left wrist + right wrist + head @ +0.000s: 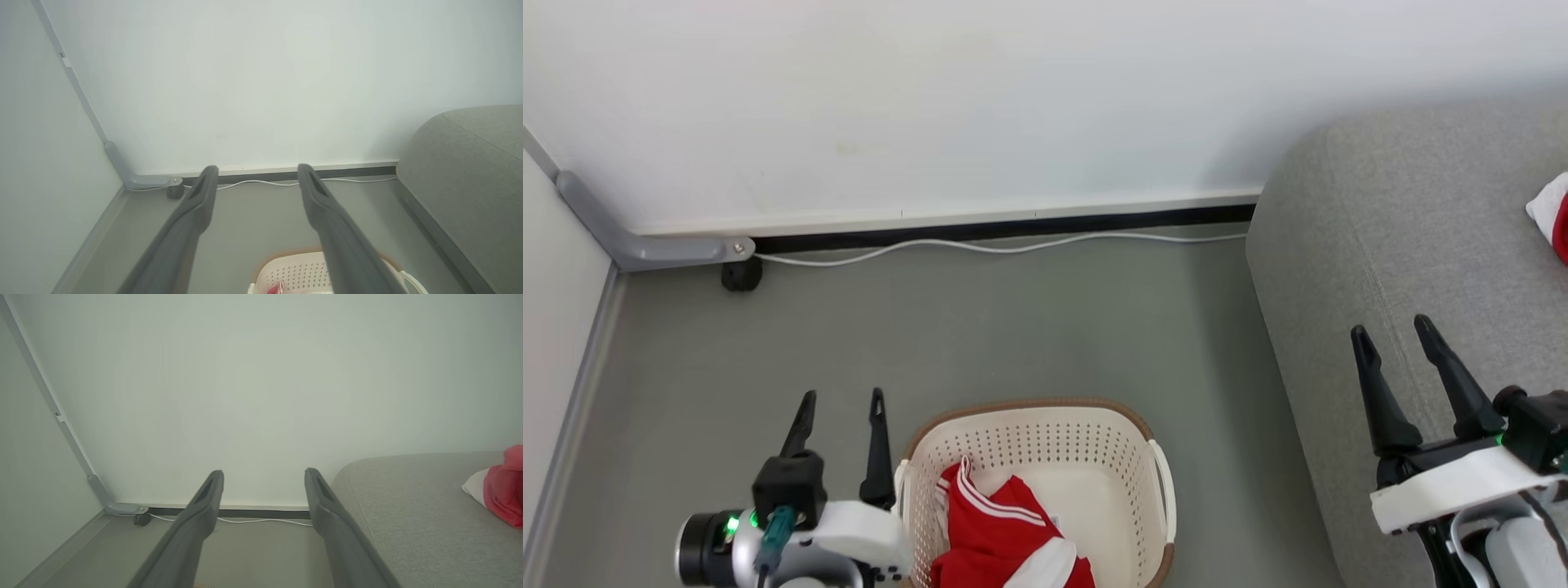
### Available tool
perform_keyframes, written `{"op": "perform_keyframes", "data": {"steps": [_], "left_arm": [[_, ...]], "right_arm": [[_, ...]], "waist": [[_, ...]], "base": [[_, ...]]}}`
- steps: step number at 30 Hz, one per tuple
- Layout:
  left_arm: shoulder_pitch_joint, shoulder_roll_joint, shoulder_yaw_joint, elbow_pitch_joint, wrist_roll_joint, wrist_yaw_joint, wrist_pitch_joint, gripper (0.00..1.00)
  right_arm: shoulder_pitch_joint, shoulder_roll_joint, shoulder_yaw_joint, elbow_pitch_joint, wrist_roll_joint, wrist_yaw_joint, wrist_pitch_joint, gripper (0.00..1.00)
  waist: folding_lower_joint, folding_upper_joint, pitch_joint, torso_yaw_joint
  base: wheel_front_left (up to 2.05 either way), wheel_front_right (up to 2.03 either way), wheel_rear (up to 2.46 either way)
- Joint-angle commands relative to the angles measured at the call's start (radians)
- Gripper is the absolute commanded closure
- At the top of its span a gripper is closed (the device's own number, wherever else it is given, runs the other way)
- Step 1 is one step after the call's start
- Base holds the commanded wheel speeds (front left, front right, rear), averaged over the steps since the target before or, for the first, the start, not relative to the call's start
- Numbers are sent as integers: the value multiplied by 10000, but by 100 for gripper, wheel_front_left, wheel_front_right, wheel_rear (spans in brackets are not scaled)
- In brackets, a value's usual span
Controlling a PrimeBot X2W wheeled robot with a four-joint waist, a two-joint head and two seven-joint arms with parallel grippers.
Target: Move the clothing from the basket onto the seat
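Just right of the empty, wide-spread left hand [843,394], red clothing [992,523] inside the basket [1086,453].

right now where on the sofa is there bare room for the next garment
The sofa is bare from its left edge to the red garment at far right; the floor between cable and basket is open. Crowded: the basket's left half, holding clothing.

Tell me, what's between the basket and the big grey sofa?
Just bare grey floor lies between the basket and the sofa, seen in the head view.
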Motion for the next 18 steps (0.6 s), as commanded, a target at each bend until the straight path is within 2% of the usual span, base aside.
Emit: {"op": "perform_keyframes", "data": {"steps": [1,9,18], "left_arm": [[27,86,555,-407,186,-105,-91,0],[1090,-101,1463,-1130,609,-296,-91,0],[2019,-332,1929,-1654,893,-362,-91,0]], "right_arm": [[67,-65,127,-174,-171,0,-55,0],[542,175,90,-93,-333,0,-55,0],[817,248,-48,3,-378,0,-55,0]], "waist": [[0,0,-209,33],[0,0,-679,35],[0,0,-867,71]], "base": [[0,0,0],[0,0,0],[0,0,0]]}}
